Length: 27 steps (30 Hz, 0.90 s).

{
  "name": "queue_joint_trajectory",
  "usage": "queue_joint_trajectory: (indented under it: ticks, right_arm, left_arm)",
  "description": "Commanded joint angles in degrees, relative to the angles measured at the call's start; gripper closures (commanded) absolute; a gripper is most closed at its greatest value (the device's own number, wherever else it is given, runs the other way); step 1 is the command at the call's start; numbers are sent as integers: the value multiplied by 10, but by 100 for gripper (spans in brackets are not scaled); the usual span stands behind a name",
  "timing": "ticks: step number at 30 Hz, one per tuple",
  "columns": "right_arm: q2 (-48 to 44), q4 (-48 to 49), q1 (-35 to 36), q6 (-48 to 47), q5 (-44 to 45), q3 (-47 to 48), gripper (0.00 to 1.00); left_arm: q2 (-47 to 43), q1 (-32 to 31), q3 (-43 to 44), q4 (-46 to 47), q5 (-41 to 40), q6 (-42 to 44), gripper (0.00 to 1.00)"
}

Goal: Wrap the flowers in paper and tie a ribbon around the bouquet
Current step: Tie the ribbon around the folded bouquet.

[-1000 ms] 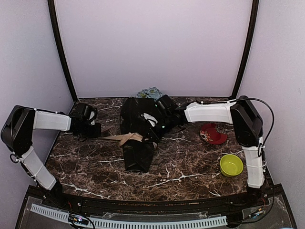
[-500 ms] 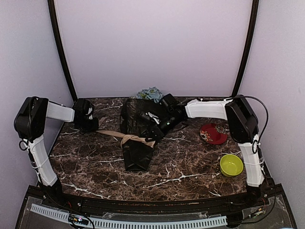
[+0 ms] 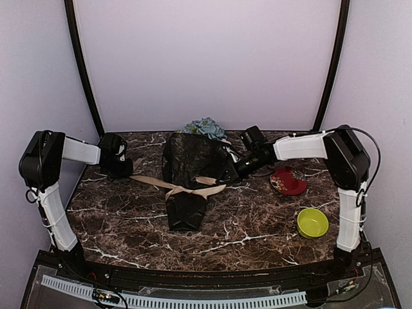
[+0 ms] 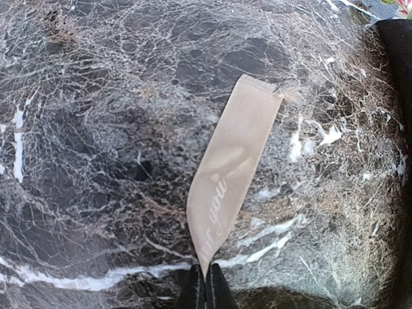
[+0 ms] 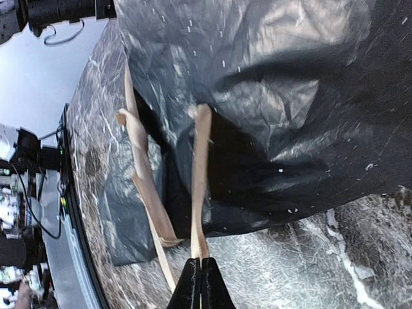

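Beige ribbon [image 3: 187,190] crosses bouquet [image 3: 192,158] waist; left gripper [image 4: 206,288] and right gripper [image 5: 201,275] each clamp an end. Looks like the tying step. Next: pull apart evenly.

The left arm stands up from its base well left of the bouquet [image 3: 192,158], folds sharply at the elbow and reaches in low toward it. The left tool [image 3: 129,172] is pressed closed on one end of the ribbon [image 3: 154,183]. The right arm rises to the bouquet's right, with its forearm stretched level toward it. The right tool [image 3: 235,169] is clamped on the ribbon's other end, just beside the bouquet's right edge.
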Motion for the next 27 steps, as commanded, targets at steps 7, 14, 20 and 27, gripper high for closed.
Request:
queue_joint_trajectory:
  ticks: [7,14,20,27]
  right_arm:
    - [-66,96,-26,170,103,-62,100]
    - [-13,192,-36,215,133,32,100]
    - [33,204,-51,210,209,101,100]
    - [41,202,-56,200,209,132,100]
  left_arm:
    - [-29,5,-23,-11,5,14,100]
    - [-50,4,-45,29,48,2,100]
    - [-82,-7,-81,101,113,-14,100]
    - [-88,-65,-67,119,132,-6,100]
